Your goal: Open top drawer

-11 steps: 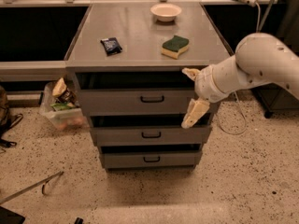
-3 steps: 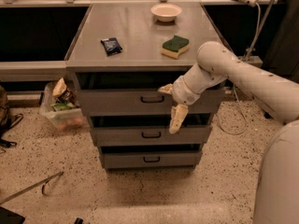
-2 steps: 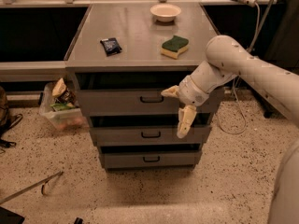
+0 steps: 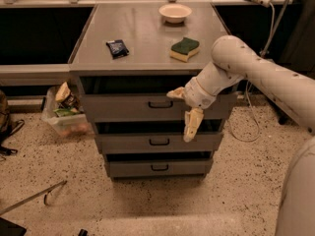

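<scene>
The top drawer (image 4: 123,108) is the widest grey front of the cabinet, with a small black bar handle (image 4: 160,104) at its centre. A dark gap shows above its front, under the cabinet top. My gripper (image 4: 183,109) is in front of the drawer face, just right of the handle and apart from it. It is open and empty. One cream finger (image 4: 175,93) points left towards the handle and the other (image 4: 192,125) hangs down over the gap above the middle drawer (image 4: 123,142). The white arm reaches in from the right.
On the cabinet top (image 4: 142,33) lie a black packet (image 4: 117,48), a green and yellow sponge (image 4: 185,48) and a pale bowl (image 4: 175,12). The bottom drawer (image 4: 133,168) sits lowest. A clear bin of clutter (image 4: 65,111) stands on the floor at left. Cables hang at right.
Since the oldest frame the gripper has moved left from the drawer's right edge to beside the handle. Over the last second it only shifted slightly. The drawer front has not moved.
</scene>
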Available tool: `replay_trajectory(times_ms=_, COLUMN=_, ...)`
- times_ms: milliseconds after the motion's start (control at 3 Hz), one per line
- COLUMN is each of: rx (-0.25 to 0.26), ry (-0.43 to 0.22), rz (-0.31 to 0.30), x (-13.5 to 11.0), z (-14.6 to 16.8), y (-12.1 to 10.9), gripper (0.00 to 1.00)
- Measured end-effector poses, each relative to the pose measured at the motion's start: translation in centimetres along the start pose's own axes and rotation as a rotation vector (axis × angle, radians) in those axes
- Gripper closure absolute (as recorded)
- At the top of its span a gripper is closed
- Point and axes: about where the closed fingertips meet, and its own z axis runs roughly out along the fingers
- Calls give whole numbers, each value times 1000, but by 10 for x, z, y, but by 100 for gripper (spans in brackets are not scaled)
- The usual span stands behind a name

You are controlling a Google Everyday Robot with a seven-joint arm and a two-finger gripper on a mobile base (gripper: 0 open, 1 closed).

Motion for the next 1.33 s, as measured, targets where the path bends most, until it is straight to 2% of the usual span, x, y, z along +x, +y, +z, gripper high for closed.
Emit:
replay_trajectory(times_ms=333, rx=96, ry=59, rz=-65, x=10, z=-1, y=-33, gripper=0)
replay_trajectory(times_ms=667, rx=117, ry=91, rz=-83, x=21, z=7, y=-59, gripper=0)
replay_trajectory(times_ms=1000, rx=87, ry=105, rz=-70, x=38, z=22, y=-74, gripper=0)
replay_trajectory(times_ms=1333, rx=28, ry=109, rz=-41, x=57, z=44, y=-82, gripper=0)
